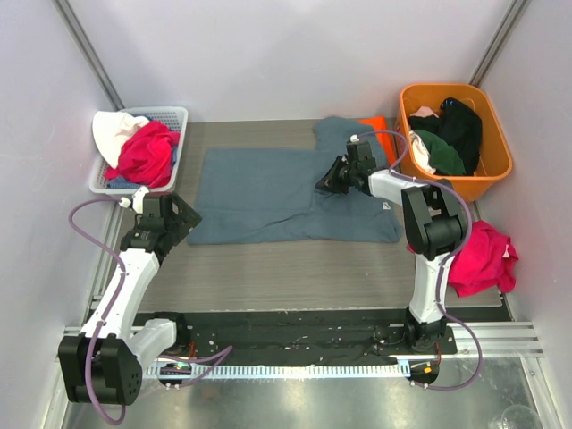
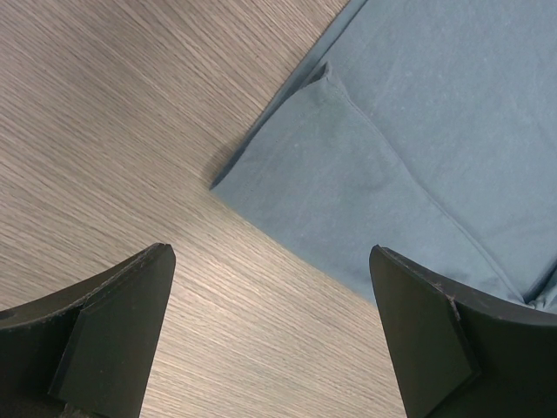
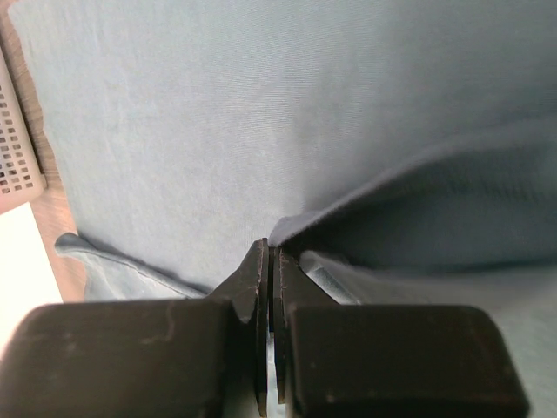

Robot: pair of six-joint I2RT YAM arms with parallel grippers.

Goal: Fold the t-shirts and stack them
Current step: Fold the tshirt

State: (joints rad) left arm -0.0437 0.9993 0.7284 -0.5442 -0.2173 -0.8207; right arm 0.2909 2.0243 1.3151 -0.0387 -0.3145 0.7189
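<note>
Now the slate blue-grey t-shirt (image 1: 259, 192) lies spread on the worktop (image 1: 295, 268), and its right part is rumpled and partly folded over. The right gripper (image 3: 270, 254) has its fingers pressed together on a raised fold of this shirt, toward the far right side. The left gripper (image 2: 271, 257) is wide apart and hangs over the bare wood just beside the shirt's near left corner. Only a small piece of the orange t-shirt (image 1: 377, 125) shows, behind the blue-grey one and just beside the orange tub (image 1: 498, 165).
</note>
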